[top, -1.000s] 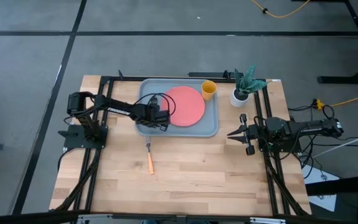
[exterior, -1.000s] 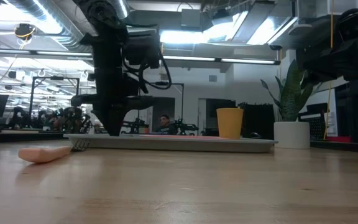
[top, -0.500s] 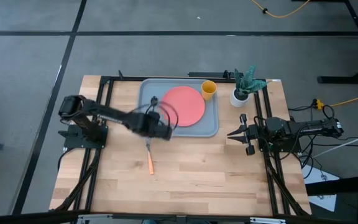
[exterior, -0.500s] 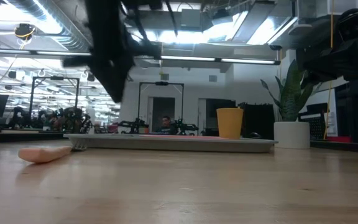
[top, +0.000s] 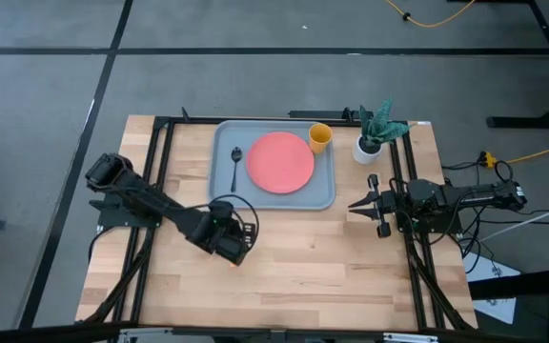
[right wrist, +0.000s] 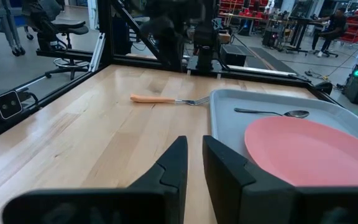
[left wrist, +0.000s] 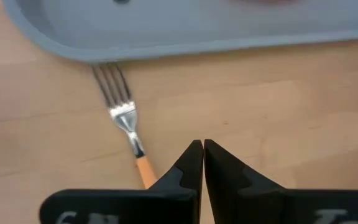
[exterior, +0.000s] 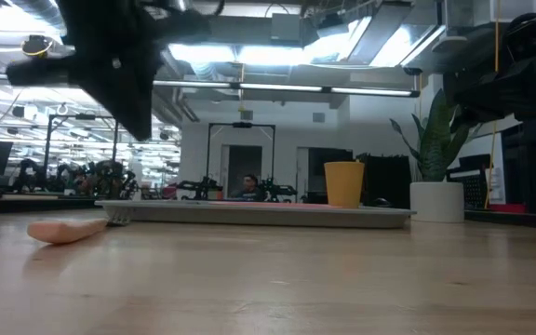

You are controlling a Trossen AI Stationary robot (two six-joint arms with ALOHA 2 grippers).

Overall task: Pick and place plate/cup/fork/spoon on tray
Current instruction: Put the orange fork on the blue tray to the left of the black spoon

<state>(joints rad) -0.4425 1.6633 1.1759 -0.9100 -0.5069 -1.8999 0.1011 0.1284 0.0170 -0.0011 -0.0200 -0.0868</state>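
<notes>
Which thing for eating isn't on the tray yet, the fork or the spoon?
The fork. It lies on the wooden table just outside the tray, below the left gripper. The spoon already rests inside the tray.

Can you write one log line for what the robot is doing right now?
left gripper shut above fork | fork on table | spoon, plate, cup on tray | right gripper waiting

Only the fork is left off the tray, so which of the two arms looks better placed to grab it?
The left. Its gripper hangs right over the fork, jaws shut, near the tray. The right gripper waits beyond the tray's other end, much farther from the fork.
</notes>
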